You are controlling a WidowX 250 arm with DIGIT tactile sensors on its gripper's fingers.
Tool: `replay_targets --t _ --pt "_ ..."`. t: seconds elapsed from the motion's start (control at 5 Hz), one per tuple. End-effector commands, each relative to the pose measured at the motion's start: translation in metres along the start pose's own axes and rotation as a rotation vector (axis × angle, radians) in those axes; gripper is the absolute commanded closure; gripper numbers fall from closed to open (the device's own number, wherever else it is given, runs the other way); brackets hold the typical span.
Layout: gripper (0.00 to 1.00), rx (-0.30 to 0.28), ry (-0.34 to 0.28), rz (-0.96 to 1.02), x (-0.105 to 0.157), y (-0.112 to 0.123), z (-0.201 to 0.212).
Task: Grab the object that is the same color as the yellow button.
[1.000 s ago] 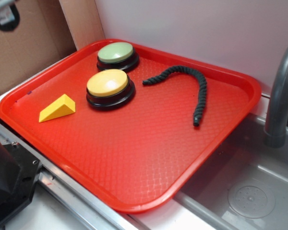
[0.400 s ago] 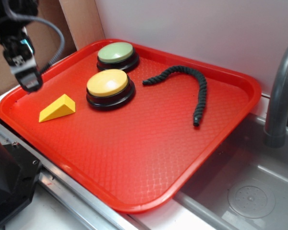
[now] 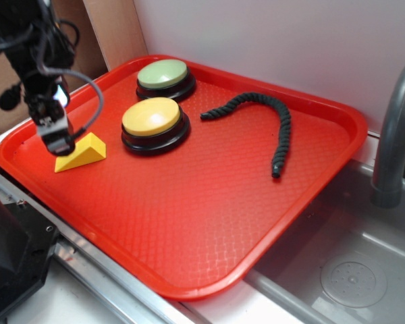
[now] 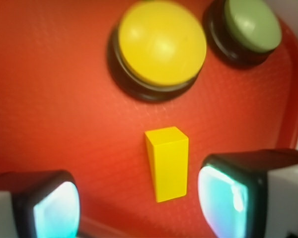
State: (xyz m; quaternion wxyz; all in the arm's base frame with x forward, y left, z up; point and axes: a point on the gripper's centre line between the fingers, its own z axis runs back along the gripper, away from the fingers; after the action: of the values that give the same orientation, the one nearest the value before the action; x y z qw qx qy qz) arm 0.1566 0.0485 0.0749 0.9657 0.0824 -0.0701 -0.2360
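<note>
Resting on a red plastic tray (image 3: 209, 223) with a fine diamond-textured surface, a small smooth yellow wedge (image 3: 83, 153) lies near the tray's left edge, thin end pointing left. Just right of it sits a round yellow button (image 3: 152, 117) with a glossy dome on a black base, and farther back a matching green button (image 3: 163, 73). A black twisted rope (image 3: 270, 115) curves across the tray's right half. The gripper (image 3: 57, 143) hovers over the wedge's left end; its jaws stand wide open, their pads (image 4: 218, 198) on either side of the wedge, gripping nothing.
</note>
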Motion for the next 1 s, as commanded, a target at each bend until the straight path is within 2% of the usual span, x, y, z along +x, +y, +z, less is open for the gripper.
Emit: replay_targets --t 0.0,0.2,0.4,0.6,0.8 --pt "0.00 -0.007 -0.029 -0.049 0.003 0.022 -0.036" --pt "0.00 -0.051 -0.023 -0.034 -0.003 0.029 -0.054" --pt "0.00 -0.056 0.007 -0.010 -0.006 0.034 -0.061" --pt "0.00 -0.096 0.003 0.007 -0.005 0.031 -0.070" --pt "1.00 -0.106 -0.001 0.006 -0.003 0.031 -0.070"
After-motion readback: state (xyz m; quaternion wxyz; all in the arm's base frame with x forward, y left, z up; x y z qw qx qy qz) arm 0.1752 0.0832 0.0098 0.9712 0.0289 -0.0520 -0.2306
